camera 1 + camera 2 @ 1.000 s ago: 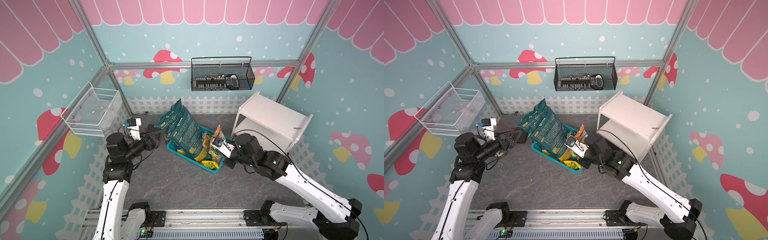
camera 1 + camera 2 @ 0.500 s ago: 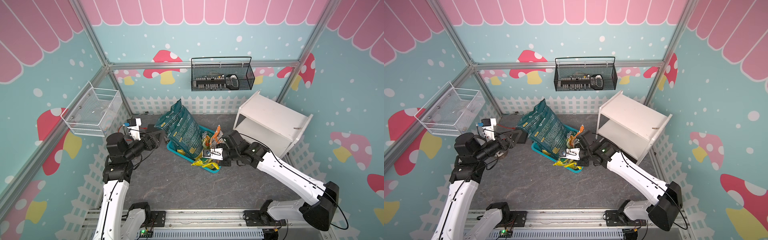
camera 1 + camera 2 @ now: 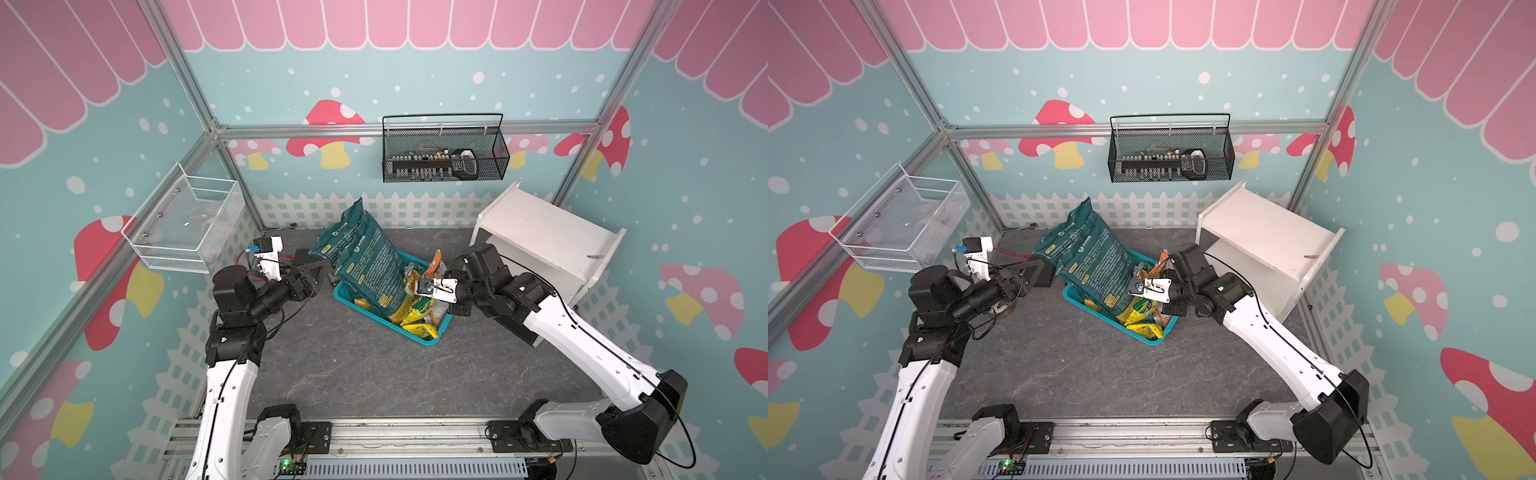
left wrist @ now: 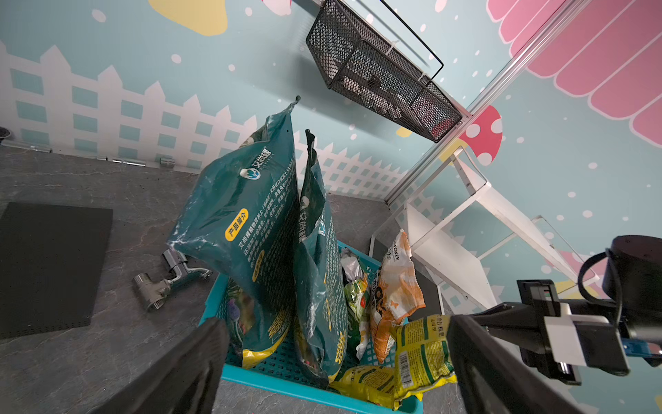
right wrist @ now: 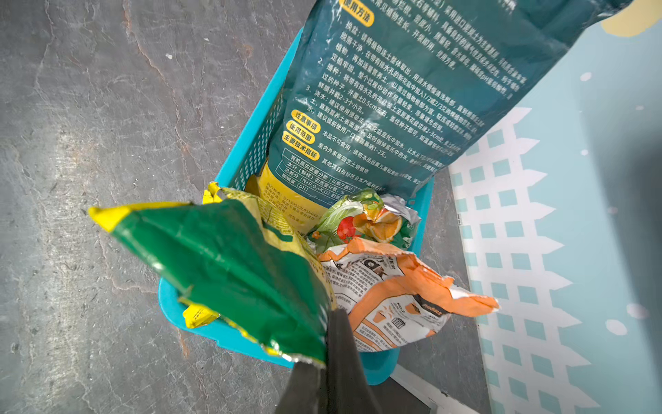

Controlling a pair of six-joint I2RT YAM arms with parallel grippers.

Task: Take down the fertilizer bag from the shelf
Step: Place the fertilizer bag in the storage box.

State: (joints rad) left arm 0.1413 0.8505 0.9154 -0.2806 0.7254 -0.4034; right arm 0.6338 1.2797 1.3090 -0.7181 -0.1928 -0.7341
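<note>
**Fertilizer bag over basket, right arm**

Moved since a second ago: right arm shifted a little sideways and down, still over the teal basket; left arm unchanged.

- Left gripper (image 3: 312, 266): jaws spread, holding nothing, parked beside the dark green soil bags (image 3: 365, 257) toward the floor's left edge. Forearm low, wrist level.
- Teal basket (image 3: 428, 338): mid-floor, crowded with upright bags.
- Fertilizer bag (image 5: 229, 265): green and yellow, off the shelf, pinched at one edge by the right gripper (image 5: 327, 344), hanging over the basket's near end against the orange bag (image 5: 394, 297).
- Right arm: elbow raised, wrist tilted down, reaching toward the floor's centre.
- Shelf (image 3: 544, 232): back-right corner, boards bare.

Handling note: lower until the bag's weight rests inside the rim before letting go; a thin-edge pinch may slip.
</note>
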